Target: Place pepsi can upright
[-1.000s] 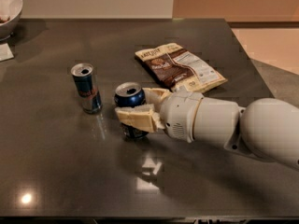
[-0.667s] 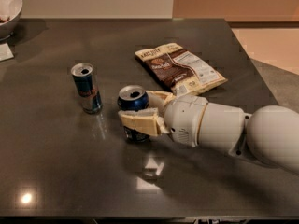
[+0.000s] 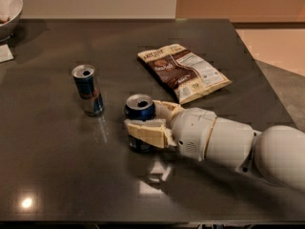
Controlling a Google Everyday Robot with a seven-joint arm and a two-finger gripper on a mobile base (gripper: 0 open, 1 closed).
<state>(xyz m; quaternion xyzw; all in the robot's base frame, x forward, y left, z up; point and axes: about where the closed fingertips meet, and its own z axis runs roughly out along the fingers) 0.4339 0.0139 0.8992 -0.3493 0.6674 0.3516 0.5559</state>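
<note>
Pepsi can [image 3: 139, 109] upright at frame centre on table [image 3: 57, 166], sitting between gripper [image 3: 144, 120] fingers. Gripper opening around it, arm coming in from lower right. Slim can [image 3: 87, 89] stands left, well apart.

The pincer [image 3: 143, 119] is reaching in from the right over the dark worktop [image 3: 57, 175] and is letting go of the pepsi can [image 3: 139, 105]. One finger is lying across the can's near side and the other is sitting behind it. The can is standing upright with its opened top facing up. A slimmer energy drink can [image 3: 87, 89] is standing upright near its left, not touching it. A snack bag [image 3: 183, 71] is lying flat beyond the arm. A white bowl [image 3: 7, 6] is sitting at the far left corner.
</note>
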